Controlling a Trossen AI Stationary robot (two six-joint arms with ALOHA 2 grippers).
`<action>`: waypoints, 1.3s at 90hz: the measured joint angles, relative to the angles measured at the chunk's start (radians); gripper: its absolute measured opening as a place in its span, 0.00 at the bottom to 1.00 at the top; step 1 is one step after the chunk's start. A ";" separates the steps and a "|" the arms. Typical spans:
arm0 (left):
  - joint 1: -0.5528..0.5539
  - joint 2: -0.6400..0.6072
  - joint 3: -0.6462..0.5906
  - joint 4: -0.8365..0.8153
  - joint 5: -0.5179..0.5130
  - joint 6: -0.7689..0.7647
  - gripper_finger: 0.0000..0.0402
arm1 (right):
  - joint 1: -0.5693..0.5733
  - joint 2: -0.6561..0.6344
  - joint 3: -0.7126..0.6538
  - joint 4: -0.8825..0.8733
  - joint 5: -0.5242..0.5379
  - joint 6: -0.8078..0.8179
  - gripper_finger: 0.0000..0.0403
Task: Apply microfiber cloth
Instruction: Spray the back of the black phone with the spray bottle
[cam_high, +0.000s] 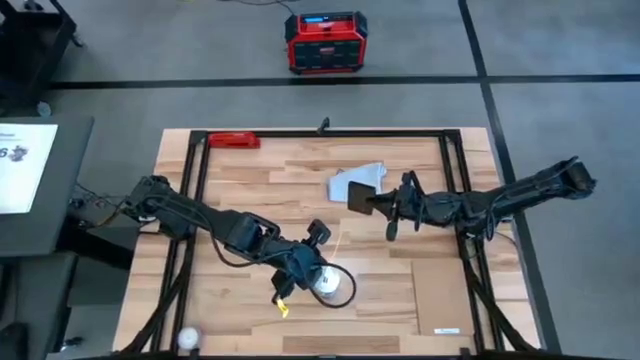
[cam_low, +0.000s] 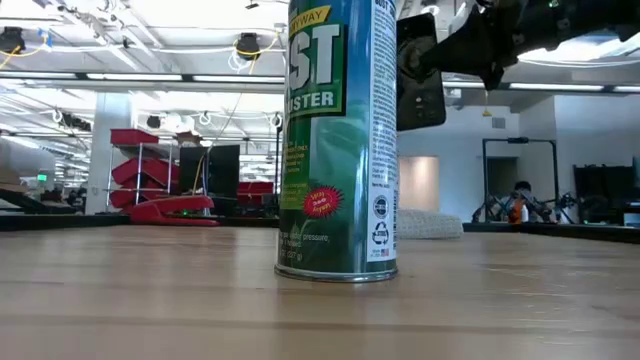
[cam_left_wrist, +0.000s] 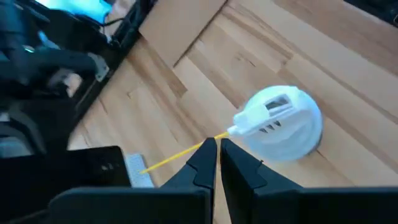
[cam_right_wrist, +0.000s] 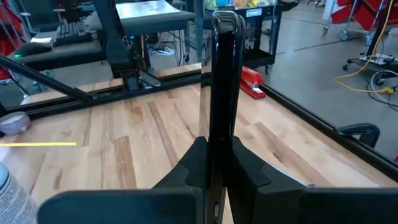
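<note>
Above the worktop's (cam_high: 250, 175) far right part, the right tool (cam_high: 372, 204) is gripping a black phone (cam_high: 361, 197) by its edge, holding it upright in the air. Just beside and partly under the phone, the microfiber cloth (cam_high: 350, 180) is lying crumpled on the wood. Nearer the front, the left tool (cam_high: 290, 283), its fingers (cam_left_wrist: 205, 163) pressed together, is hanging beside the spray can (cam_high: 328, 282).

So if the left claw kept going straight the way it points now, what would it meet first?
Most likely the spray can: the left claw, fingers nearly together, points at its white cap, beside the yellow straw. Depth is unclear, so it might pass just over the cap.
</note>
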 joint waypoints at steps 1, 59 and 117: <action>0.001 0.000 0.003 0.000 0.000 0.000 0.00 | 0.000 0.000 0.000 0.000 0.000 0.000 0.04; 0.030 0.053 0.014 0.021 0.060 0.021 0.00 | 0.002 0.000 0.000 -0.011 -0.014 0.000 0.04; 0.034 0.066 0.014 0.017 0.087 0.003 0.00 | 0.002 0.000 0.000 -0.004 -0.014 -0.003 0.04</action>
